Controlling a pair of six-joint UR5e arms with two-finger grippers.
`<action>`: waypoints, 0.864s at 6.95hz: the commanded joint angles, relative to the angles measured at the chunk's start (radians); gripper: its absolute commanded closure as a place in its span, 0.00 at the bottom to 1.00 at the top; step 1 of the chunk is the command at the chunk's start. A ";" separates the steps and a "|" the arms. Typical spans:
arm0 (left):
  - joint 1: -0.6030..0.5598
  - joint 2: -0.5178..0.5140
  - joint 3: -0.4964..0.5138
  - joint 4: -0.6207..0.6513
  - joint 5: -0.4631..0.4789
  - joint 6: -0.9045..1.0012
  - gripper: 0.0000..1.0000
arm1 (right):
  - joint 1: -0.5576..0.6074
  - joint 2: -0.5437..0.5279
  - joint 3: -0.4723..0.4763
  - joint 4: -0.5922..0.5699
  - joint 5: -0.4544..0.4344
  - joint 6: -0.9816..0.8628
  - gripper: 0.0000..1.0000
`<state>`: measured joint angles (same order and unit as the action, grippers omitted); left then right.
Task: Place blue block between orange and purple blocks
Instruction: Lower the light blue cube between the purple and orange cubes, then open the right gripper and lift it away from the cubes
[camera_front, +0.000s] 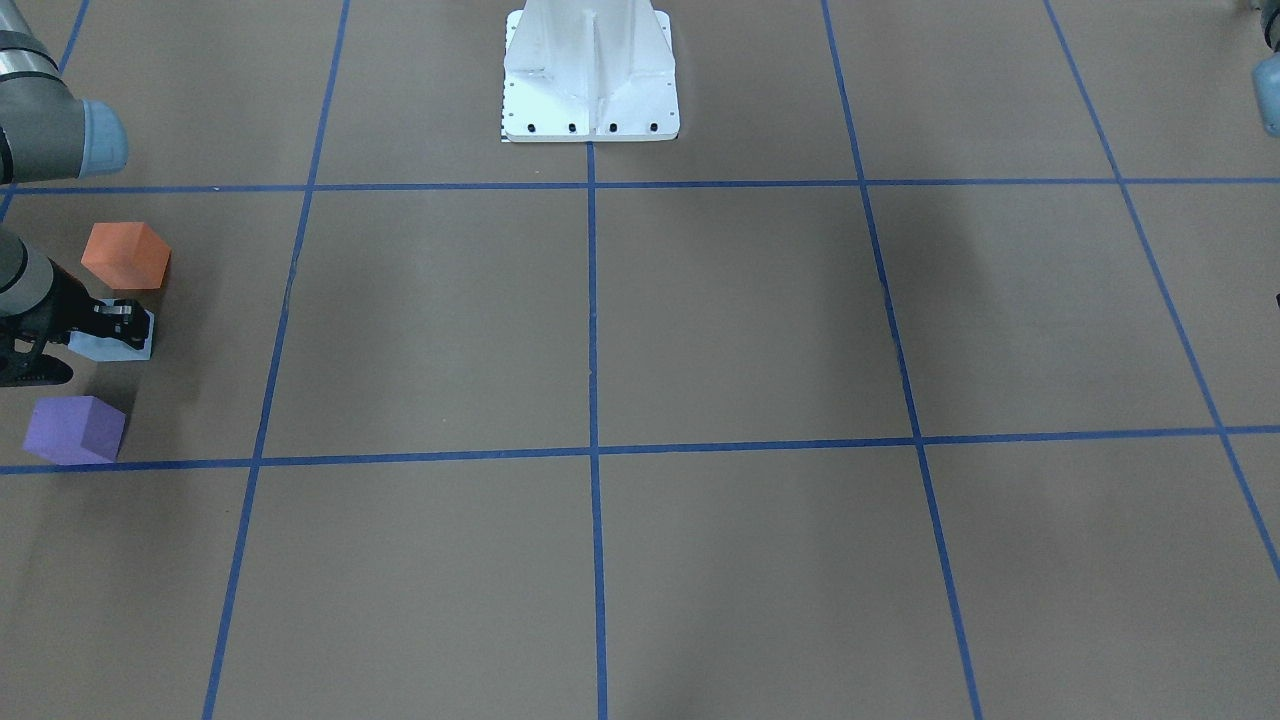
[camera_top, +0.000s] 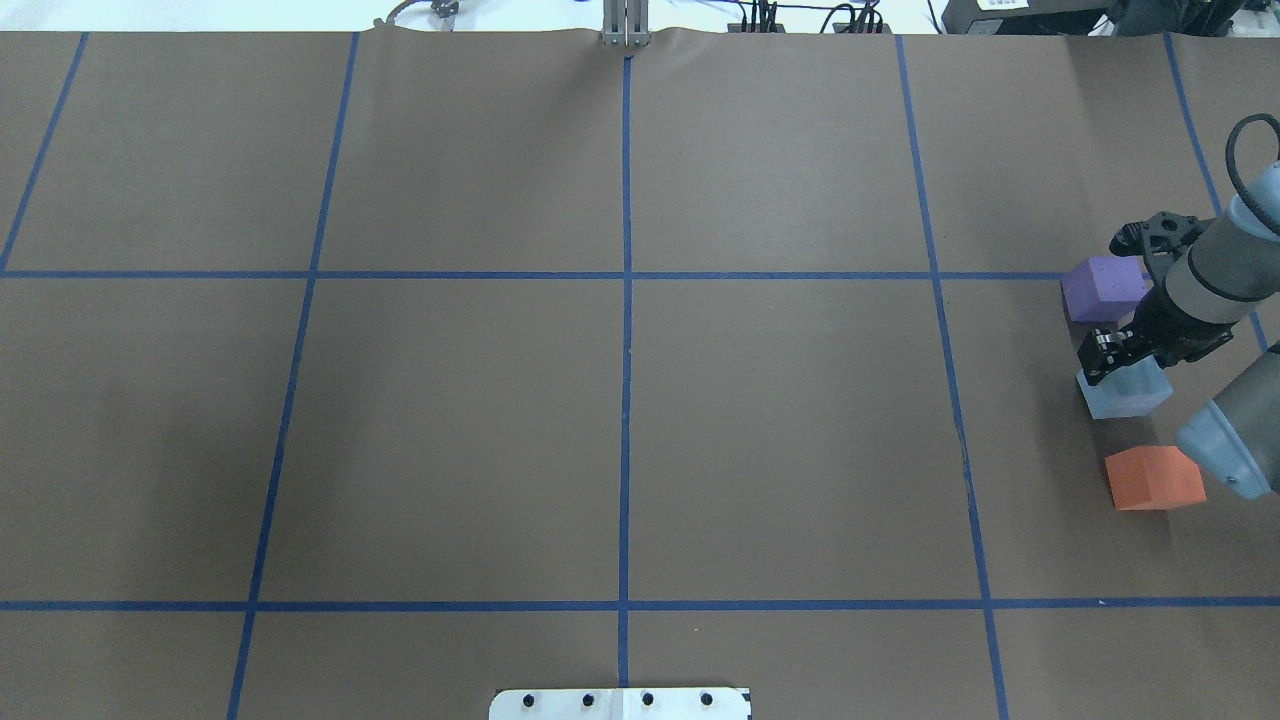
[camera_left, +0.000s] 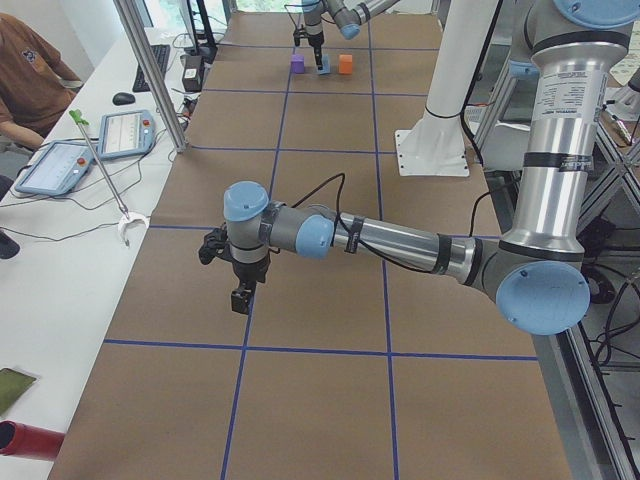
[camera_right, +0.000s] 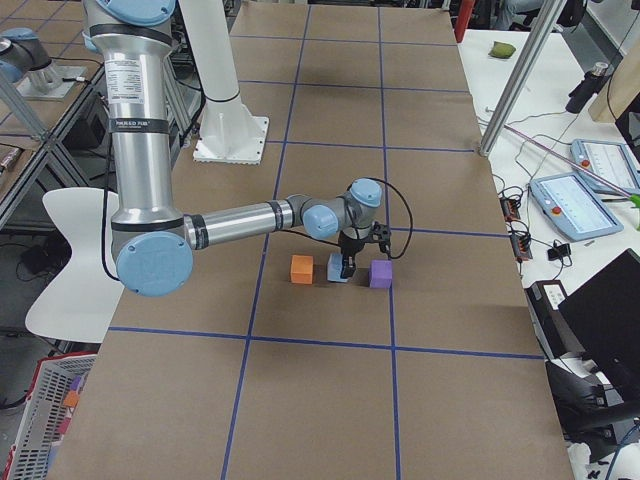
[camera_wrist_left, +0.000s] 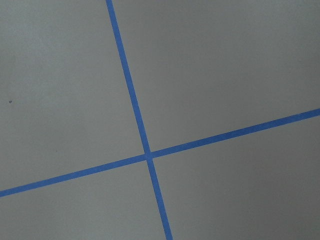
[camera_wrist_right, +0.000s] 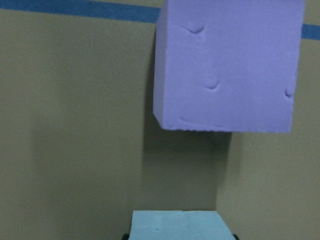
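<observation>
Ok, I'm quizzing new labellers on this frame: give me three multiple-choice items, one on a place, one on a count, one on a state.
1. Where is the blue block? A) between the orange block and the purple block B) beyond the purple block C) on the purple block
2. How many blocks are there? A) two B) three C) four
3. The right gripper is: A) holding the orange block B) high above the blocks C) down on the blue block
Key: 1 A, it sits in line between them; 2 B, only those three show; 3 C, its fingers flank that block.
</observation>
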<state>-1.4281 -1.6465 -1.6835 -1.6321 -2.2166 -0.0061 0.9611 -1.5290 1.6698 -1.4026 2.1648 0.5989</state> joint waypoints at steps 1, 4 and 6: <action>0.000 -0.001 0.004 -0.002 0.000 0.000 0.00 | 0.001 0.001 0.013 0.001 0.001 -0.005 0.00; 0.000 0.001 0.007 0.000 0.000 0.003 0.00 | 0.112 -0.061 0.161 -0.015 0.021 -0.013 0.00; 0.000 -0.001 0.054 -0.008 0.000 0.085 0.00 | 0.412 -0.144 0.164 -0.051 0.244 -0.426 0.00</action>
<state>-1.4281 -1.6466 -1.6561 -1.6350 -2.2166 0.0357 1.1877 -1.6220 1.8360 -1.4259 2.2670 0.4322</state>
